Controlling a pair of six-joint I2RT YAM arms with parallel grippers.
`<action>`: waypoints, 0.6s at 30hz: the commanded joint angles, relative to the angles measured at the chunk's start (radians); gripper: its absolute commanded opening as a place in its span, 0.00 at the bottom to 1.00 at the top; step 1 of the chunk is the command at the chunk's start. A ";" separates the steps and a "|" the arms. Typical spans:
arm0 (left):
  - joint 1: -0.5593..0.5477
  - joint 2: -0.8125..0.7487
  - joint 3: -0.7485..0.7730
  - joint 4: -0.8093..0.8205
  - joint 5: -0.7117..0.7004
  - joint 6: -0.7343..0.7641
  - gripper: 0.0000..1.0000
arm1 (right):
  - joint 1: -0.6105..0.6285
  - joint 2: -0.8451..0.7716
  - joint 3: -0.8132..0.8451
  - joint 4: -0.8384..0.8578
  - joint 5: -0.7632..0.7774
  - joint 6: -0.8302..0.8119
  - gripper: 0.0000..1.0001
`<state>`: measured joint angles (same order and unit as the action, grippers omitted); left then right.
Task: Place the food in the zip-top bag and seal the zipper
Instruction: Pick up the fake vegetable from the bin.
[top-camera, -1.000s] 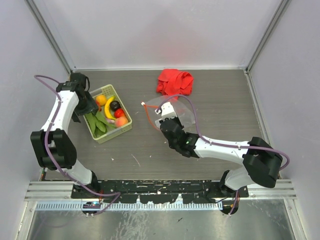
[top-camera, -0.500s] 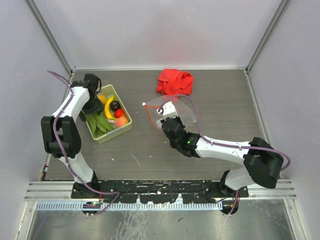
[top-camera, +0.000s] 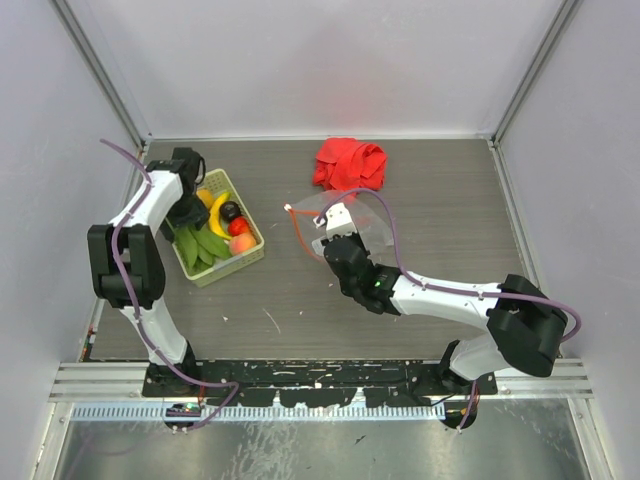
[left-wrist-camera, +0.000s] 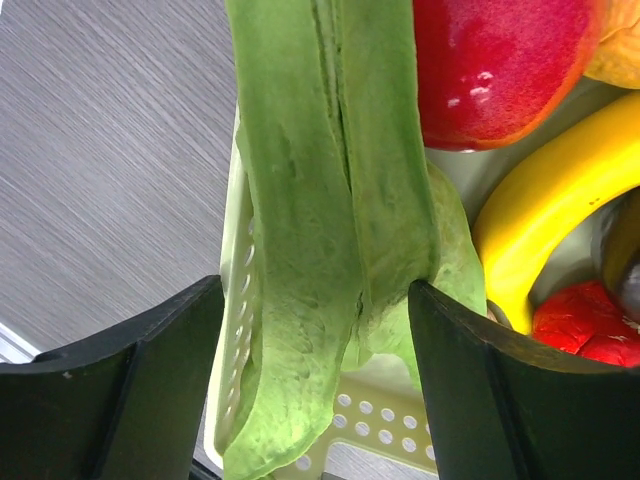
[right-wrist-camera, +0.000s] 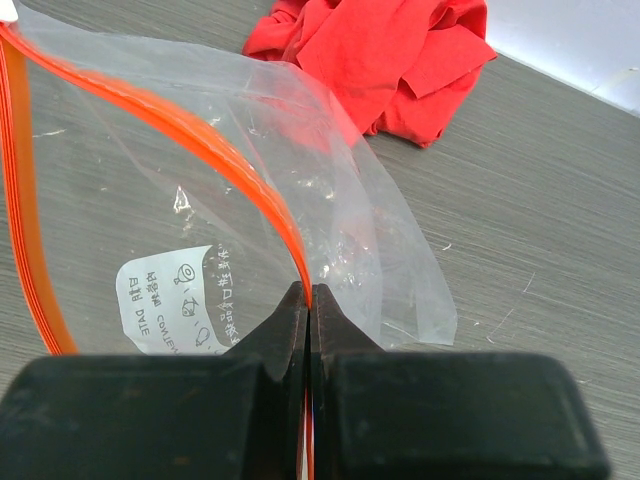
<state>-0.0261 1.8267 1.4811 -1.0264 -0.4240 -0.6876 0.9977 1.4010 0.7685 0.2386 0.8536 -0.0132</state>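
The pods lie in the basket, running between the fingers of the left tool; the banana lies in the basket just right of that tool. The basket stands on the counter. The zip-top bag spreads ahead of the right tool, its zipper pinched between that tool's fingers, and the cloth lies beyond the bag
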 joint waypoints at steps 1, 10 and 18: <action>-0.007 -0.053 0.055 0.001 -0.061 -0.006 0.75 | -0.006 -0.022 0.007 0.054 0.006 0.015 0.01; -0.025 -0.104 0.048 0.030 -0.078 -0.027 0.74 | -0.008 -0.032 0.005 0.051 -0.001 0.018 0.01; -0.024 -0.018 0.004 0.061 -0.051 -0.060 0.75 | -0.008 -0.033 0.003 0.051 -0.003 0.019 0.01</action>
<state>-0.0471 1.7782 1.5017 -1.0096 -0.4641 -0.7170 0.9928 1.4010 0.7681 0.2390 0.8490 -0.0093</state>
